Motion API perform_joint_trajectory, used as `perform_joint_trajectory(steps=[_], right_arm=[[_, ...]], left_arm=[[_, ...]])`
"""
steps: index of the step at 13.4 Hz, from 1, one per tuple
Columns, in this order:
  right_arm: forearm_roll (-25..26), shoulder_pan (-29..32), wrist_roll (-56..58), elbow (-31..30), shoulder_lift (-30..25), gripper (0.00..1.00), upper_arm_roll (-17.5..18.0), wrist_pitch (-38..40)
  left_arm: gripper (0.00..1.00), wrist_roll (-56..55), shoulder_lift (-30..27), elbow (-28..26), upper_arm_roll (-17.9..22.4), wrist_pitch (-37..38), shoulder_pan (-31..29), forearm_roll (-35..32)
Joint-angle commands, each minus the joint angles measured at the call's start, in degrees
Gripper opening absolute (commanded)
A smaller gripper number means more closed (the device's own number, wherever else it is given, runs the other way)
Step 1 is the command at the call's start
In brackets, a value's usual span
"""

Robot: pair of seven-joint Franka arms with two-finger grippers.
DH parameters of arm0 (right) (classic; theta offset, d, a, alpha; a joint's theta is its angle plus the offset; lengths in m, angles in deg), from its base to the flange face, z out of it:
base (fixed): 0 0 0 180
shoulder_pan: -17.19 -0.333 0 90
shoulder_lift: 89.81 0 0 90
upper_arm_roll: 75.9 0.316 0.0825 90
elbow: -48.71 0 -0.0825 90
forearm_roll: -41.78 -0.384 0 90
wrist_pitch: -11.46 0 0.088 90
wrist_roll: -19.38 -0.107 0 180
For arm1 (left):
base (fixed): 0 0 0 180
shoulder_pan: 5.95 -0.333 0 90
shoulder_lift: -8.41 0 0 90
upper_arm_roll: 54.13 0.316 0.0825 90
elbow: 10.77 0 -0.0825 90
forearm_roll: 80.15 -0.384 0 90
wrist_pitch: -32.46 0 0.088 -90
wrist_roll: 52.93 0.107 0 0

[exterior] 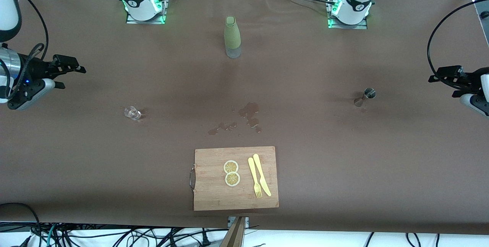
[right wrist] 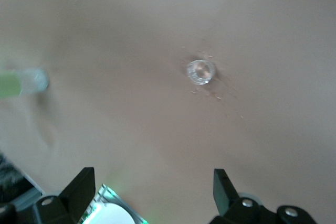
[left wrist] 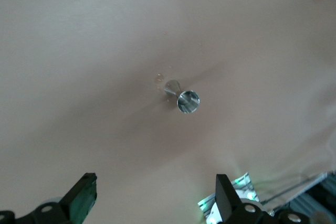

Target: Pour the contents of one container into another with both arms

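Both grippers hover with fingers wide, holding nothing: left gripper [left wrist: 155, 195] over the metal jigger [left wrist: 187, 100], right gripper [right wrist: 152, 192] over the small glass [right wrist: 200, 71].

Bottle [exterior: 232, 36] upright at upper centre of front view, between two arm bases. Small glass [exterior: 132, 112] at left of centre, toward right arm's end of surface [exterior: 344, 170]. Jigger [exterior: 369, 95] at right of centre, toward left arm's end. Spill patch [exterior: 250, 114] at middle, between bottle and cutting board [exterior: 214, 197]. Board at lower centre, nearest front camera. On board: two lemon slices [exterior: 231, 173] touching, fork [exterior: 254, 178] and knife [exterior: 262, 175] side by side just beside them.
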State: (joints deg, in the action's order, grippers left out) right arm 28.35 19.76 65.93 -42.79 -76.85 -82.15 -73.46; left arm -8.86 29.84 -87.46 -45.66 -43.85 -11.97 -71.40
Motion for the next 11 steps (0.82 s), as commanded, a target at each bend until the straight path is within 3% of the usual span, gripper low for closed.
perform_joint_trajectory(steps=[1,5,11], right_arm=[[-4.3,4.1,15.9,0.5,3.5,1.00,0.2,1.3],[-12.4,10.0,41.5,0.5,9.5,1.00,0.2,0.8],[-26.3,14.9,80.0,0.6,23.2,1.00,0.2,0.5]], left_arm=[[1.00,12.3,1.4,-2.9,4.3,0.2,-1.9,8.8],[1.00,30.0,4.3,-9.8,8.7,0.4,-4.1,22.8],[1.00,63.5,16.3,-15.1,9.5,0.7,-8.8,37.6]])
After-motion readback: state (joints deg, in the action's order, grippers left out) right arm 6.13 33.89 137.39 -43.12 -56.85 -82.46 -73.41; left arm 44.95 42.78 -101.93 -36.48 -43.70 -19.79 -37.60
